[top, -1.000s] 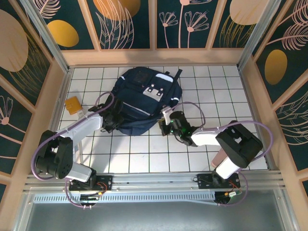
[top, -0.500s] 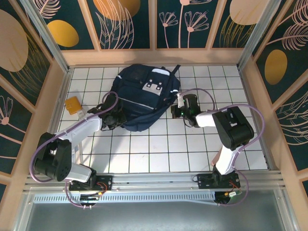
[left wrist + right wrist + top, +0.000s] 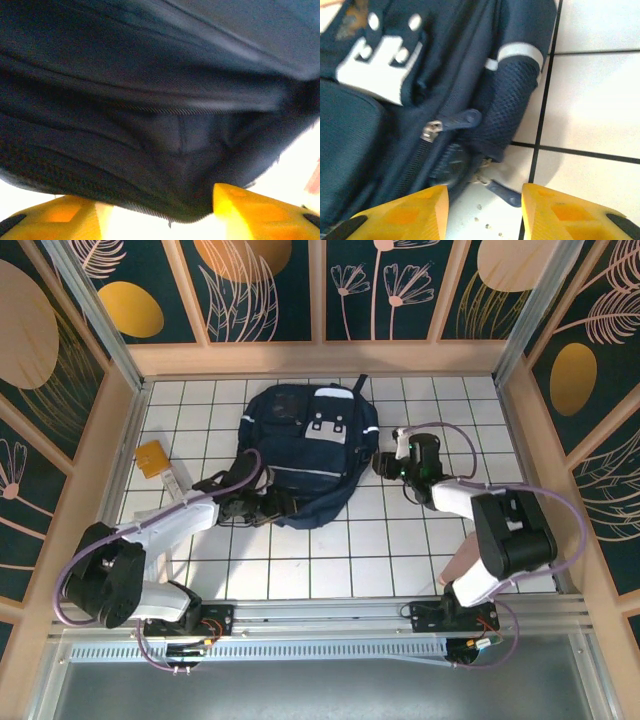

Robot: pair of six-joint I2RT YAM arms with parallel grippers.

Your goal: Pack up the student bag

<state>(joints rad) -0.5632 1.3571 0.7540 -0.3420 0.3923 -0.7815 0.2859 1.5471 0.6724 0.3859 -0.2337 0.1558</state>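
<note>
Soft navy fabric student bag [image 3: 305, 445] with a mesh side pocket [image 3: 512, 100] sits mid-table [image 3: 400, 540], toward the far edge. Left gripper [image 3: 150, 197] is parted against its near edge, fabric sagging between. Right gripper [image 3: 484, 192] is parted and empty, just off its right side.

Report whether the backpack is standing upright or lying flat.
Lying flat: the backpack rests on the tiled table with its grey patch facing up.
</note>
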